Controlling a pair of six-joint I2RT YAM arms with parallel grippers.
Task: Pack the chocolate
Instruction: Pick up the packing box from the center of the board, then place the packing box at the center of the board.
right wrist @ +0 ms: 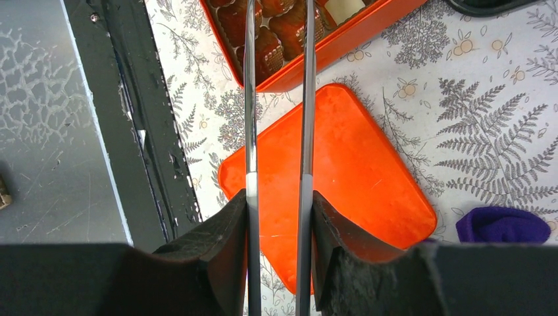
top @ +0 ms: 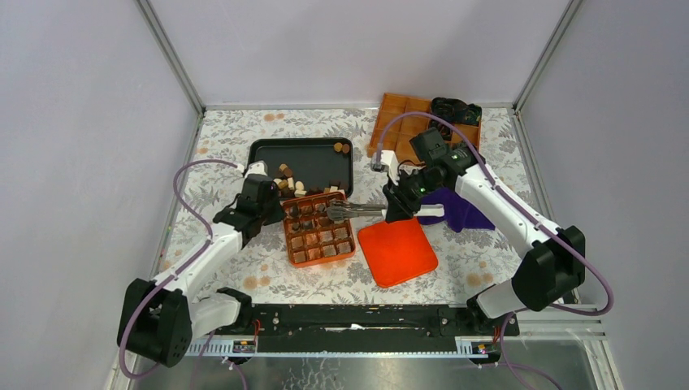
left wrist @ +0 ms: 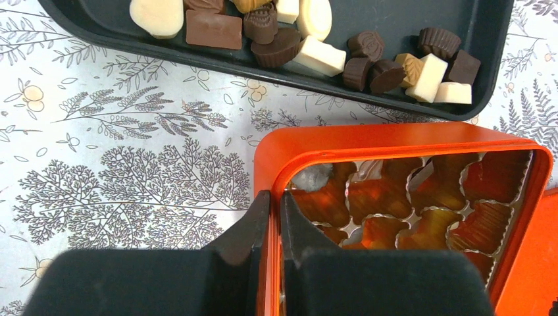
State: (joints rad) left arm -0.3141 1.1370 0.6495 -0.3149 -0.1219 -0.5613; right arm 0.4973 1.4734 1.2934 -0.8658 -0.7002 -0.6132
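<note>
Loose chocolates point(top: 290, 180), dark, light brown and cream, lie in a black tray point(top: 309, 154); the left wrist view shows them too point(left wrist: 316, 52). An orange box point(top: 319, 229) with moulded compartments is mostly empty. My left gripper point(top: 278, 213) is shut on the box's left wall point(left wrist: 275, 210). My right gripper point(top: 400, 205) is shut on metal tongs point(top: 353, 211), whose two blades point(right wrist: 250, 99) reach over the box. The tong tips are cut off in the right wrist view, so I cannot tell if they hold anything.
The orange lid point(top: 396, 250) lies flat right of the box, under the tongs point(right wrist: 355, 171). A purple cloth point(top: 461, 210) sits by the right arm. A brown compartment tray point(top: 402, 122) with black bundles point(top: 455, 110) stands at the back right.
</note>
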